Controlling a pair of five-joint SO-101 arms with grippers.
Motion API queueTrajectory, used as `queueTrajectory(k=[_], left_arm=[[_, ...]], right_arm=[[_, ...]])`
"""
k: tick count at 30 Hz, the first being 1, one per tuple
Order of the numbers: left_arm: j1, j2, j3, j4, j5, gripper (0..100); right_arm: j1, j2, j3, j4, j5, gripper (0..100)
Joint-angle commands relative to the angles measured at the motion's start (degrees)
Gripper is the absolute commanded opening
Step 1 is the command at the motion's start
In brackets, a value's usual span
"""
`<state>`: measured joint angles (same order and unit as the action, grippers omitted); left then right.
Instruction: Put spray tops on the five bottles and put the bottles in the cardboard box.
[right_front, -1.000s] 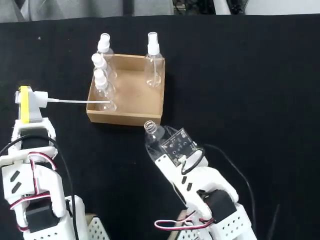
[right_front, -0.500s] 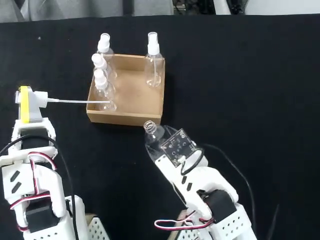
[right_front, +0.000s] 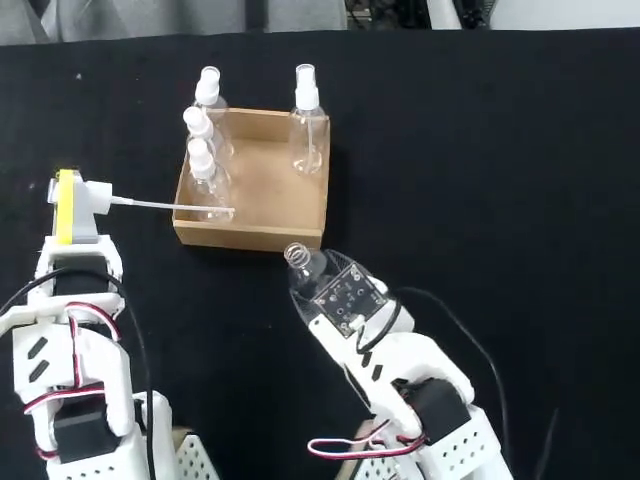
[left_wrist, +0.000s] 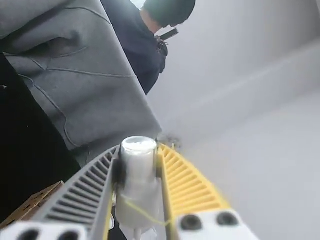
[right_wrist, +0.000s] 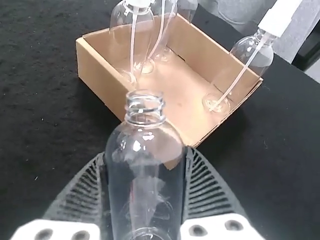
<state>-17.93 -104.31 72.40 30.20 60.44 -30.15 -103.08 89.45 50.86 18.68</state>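
Observation:
The cardboard box (right_front: 283, 207) sits at the table's middle back and holds several clear bottles with white spray tops (right_front: 307, 120). My left gripper (right_front: 72, 210) is left of the box, shut on a white spray top (right_front: 98, 197) whose thin tube (right_front: 170, 206) reaches over the box's left wall. The same spray top (left_wrist: 138, 185) shows between the yellow and grey fingers. My right gripper (right_front: 322, 283) is just in front of the box, shut on an uncapped clear bottle (right_front: 303, 264), seen close up as a bottle (right_wrist: 145, 160) with its open neck toward the box (right_wrist: 100, 62).
The black table (right_front: 500, 160) stretches wide to the right of the box. The arms' white bases (right_front: 70, 400) fill the front edge. Grey fabric (left_wrist: 75, 65) lies behind the table.
The left gripper with the spray top has shifted slightly right. The right gripper and its bottle have barely moved.

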Motion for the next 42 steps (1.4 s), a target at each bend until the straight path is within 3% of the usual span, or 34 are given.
queueTrajectory(k=[1, 23, 30, 42], left_arm=[[0.84, -0.18, -0.84, 0.09, 0.26, 3], [1.1, -0.18, 0.31, 0.26, 0.26, 3], [6.46, -0.18, 0.66, 2.81, -3.78, 3], [9.36, -0.18, 2.68, 4.75, -3.78, 3]], right_arm=[[-1.14, -6.73, -0.22, -1.85, 0.7, 1.1], [-1.14, -6.73, 1.71, -4.13, 4.75, 1.1], [-1.14, -6.73, 1.71, -4.22, 9.76, 1.1], [-2.46, -6.73, 2.51, -5.01, 10.64, 1.1]])
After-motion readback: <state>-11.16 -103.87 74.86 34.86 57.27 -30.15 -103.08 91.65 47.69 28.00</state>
